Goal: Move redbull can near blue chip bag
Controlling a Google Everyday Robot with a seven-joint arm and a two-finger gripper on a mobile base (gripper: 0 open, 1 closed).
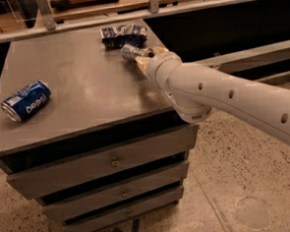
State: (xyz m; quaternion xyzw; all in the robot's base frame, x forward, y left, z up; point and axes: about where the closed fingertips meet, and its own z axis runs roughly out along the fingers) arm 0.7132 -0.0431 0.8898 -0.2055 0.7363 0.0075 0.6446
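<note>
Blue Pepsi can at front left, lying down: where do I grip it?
Take the blue metal Pepsi can across its mid-body from above, closing across its axis: it lies on its side, slanted, free all round. The pincer is at the tabletop's right edge, shut on the slim silver redbull can beside the crumpled dark blue chip bag.

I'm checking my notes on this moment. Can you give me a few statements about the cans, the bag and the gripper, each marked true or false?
1. The redbull can is close to the blue chip bag. True.
2. The gripper is at the Pepsi can. False: it is at the redbull can, on the far right of the top.
3. The Pepsi can stands upright. False: it lies on its side near the front left.
4. The cabinet has drawers below its top. True.
5. The blue chip bag lies at the front edge. False: it lies at the back edge.
</note>
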